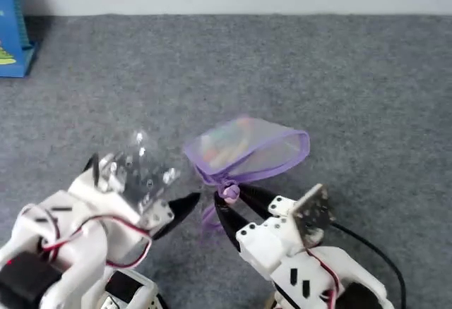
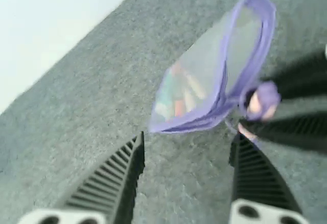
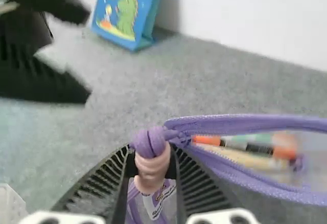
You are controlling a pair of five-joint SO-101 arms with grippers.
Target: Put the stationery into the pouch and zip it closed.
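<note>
Right hand [image 3: 150, 153] clamps the zipper pull [image 3: 149, 142] of the purple pouch [image 1: 248, 150] (pens [image 3: 244, 146] inside), which hangs above the grey tabletop [image 1: 353, 69]. Left hand [image 2: 188, 144] is partly open, its 2 fingers holding nothing, just beside the pouch.

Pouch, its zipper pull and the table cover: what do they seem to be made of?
Pouch: see-through soft plastic or fine mesh, slightly glossy, with purple fabric trim; the pens show through its side.
Pull: purple cord tied in a knot, with a pink piece under it, perhaps rubber.
Table cover: grey felt or short carpet, matt and fuzzy.
</note>
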